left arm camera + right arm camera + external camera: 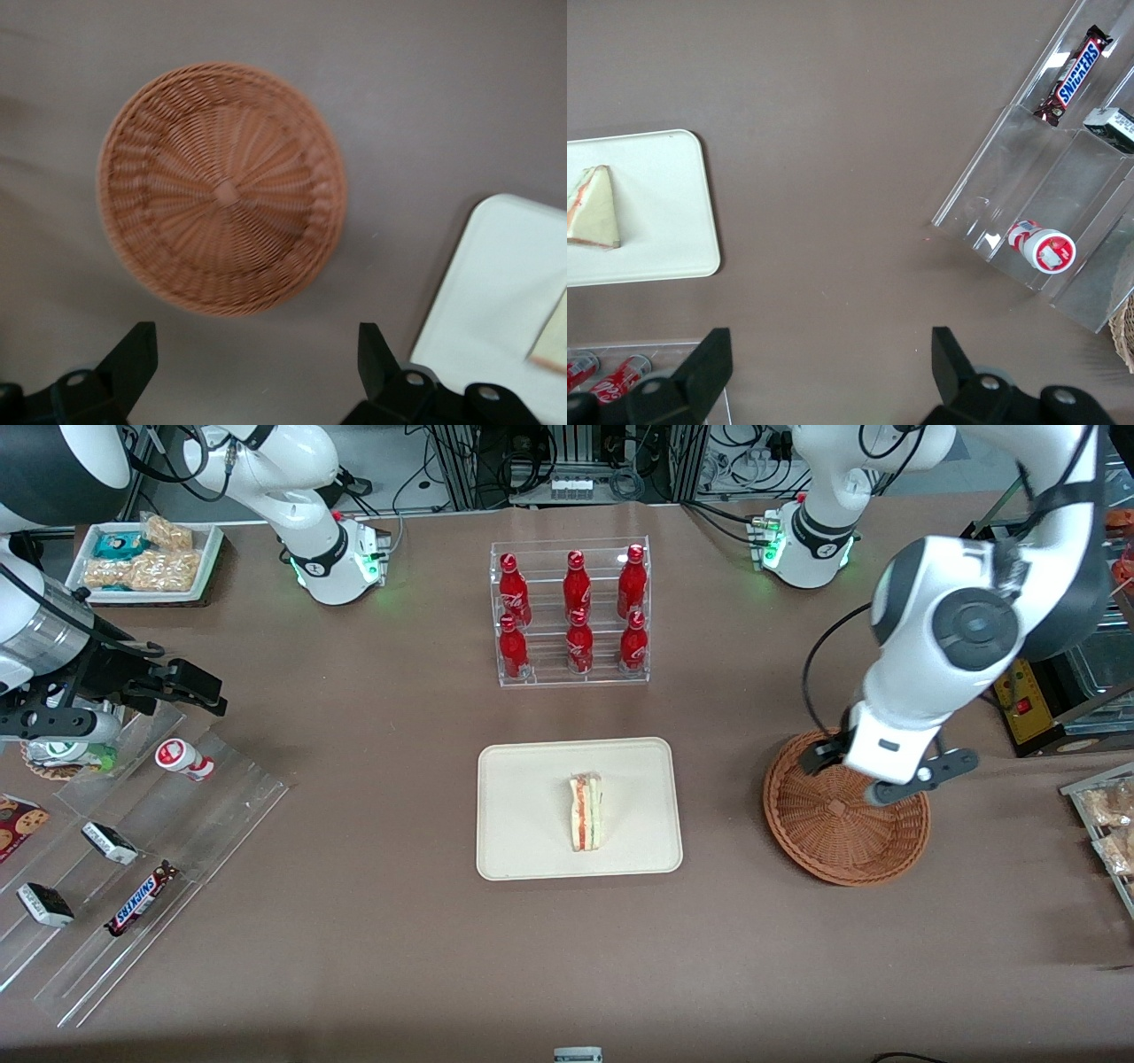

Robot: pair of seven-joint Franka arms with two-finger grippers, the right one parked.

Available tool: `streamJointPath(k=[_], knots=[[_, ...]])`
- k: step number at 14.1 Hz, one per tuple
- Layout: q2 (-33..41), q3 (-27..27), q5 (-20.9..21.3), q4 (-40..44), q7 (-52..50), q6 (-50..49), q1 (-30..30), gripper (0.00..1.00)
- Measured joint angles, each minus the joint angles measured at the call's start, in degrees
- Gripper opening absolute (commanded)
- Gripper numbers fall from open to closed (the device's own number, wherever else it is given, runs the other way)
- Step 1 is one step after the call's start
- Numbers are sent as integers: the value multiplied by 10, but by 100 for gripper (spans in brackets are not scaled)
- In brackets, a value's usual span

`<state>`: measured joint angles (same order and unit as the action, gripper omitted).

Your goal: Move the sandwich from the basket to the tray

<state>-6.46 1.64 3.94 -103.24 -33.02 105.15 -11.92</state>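
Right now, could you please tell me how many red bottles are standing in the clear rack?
6, none apparently hidden. Upper row. Lower row, nearer the camera. The open end effector hangs over the basket.

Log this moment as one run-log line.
sandwich: on tray | basket: empty | gripper: open, above basket, holding nothing | placement: done

Clear rack (570, 613) with six red bottles (577, 584) is placed on brown table (390, 939). Toward parked arm's end, clear stepped shelf (133, 850) is seen; Snickers bar (140, 899), two dark small packs (109, 842) and small red-white container (182, 759) are laid on it. White snack tray (146, 560) is filled with brownish snacks.
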Motion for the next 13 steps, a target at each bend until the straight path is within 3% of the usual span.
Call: streamJointPath(k=[6, 13], knots=[[69, -1, -47, 3, 201, -99, 87, 100], [87, -38, -48, 85, 365, -175, 91, 100]])
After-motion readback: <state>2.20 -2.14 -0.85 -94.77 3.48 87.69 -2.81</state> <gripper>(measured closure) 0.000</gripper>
